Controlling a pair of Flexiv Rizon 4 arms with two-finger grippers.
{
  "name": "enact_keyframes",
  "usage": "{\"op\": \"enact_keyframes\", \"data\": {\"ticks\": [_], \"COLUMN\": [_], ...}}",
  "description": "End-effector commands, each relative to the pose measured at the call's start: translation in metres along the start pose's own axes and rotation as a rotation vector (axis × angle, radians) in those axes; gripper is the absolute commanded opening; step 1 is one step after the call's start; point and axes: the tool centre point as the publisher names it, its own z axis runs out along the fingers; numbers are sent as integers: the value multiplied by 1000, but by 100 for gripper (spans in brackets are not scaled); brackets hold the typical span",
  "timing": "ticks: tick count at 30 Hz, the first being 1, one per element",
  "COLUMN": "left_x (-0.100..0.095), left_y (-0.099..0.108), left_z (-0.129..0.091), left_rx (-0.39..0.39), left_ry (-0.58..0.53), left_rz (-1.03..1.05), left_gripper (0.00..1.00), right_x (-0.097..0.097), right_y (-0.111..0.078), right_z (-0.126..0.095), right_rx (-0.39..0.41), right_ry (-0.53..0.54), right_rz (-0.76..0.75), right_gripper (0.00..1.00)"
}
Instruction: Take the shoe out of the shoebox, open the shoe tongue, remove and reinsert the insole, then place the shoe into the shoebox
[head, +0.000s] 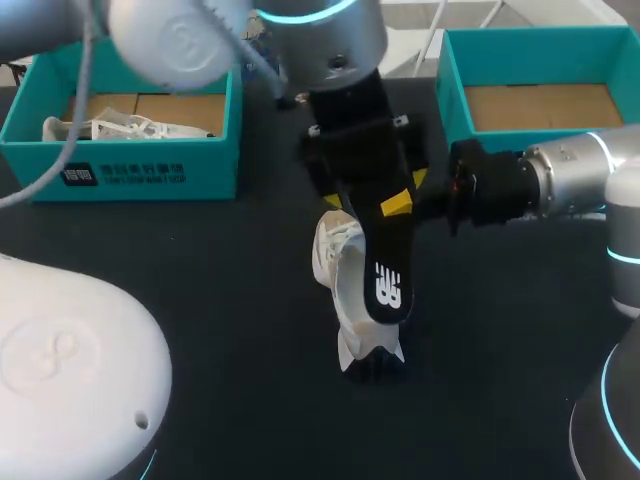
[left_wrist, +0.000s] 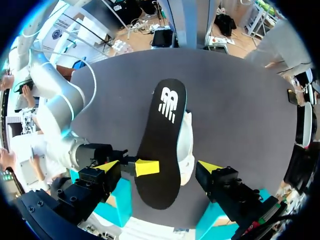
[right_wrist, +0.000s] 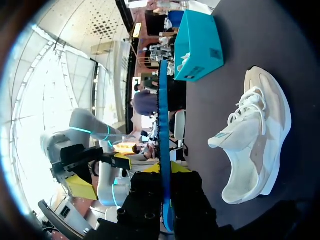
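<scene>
Dark bench (head: 200, 260) carries two teal shoeboxes. The left shoebox (head: 30, 150), at ten o'clock, holds a white spare shoe (head: 120, 128) and bears black print (head: 122, 176) on its front wall. The right shoebox (head: 452, 90), at two o'clock, shows a brown cardboard floor. Near the centre the white shoe (head: 335, 265) rests on the bench, outside both boxes. Above it the right gripper (head: 408, 192), entering from three o'clock, pinches the black insole (head: 385, 255), which carries a white logo (head: 388, 288). The left gripper (left_wrist: 159, 166) stands spread wide, its fingers either side of the insole and clear of it.
</scene>
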Motion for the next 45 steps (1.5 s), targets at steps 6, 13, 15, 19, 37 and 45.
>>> {"op": "enact_keyframes", "data": {"ticks": [6, 13, 15, 19, 37, 45], "left_x": [-12, -13, -13, -13, 1, 27], "left_y": [3, 5, 6, 6, 3, 2], "left_z": [11, 15, 15, 15, 11, -2], "left_rx": [6, 5, -2, -6, -48, 34], "left_ry": [395, 381, 376, 368, 74, -368], "left_rz": [22, 37, 36, 35, 24, 76], "left_gripper": [100, 100, 100, 100, 100, 100], "right_x": [-1, -1, -2, -2, -1, 1], "right_y": [2, 3, 3, 4, 6, 6], "right_z": [1, 2, 1, 1, -3, -6], "right_rx": [-2, -3, -3, -3, -4, -9], "right_ry": [-1, 1, 1, 1, -2, -7], "right_rz": [-2, -5, -4, -3, -1, -2], "right_gripper": [0, 0, 0, 0, 0, 0]}}
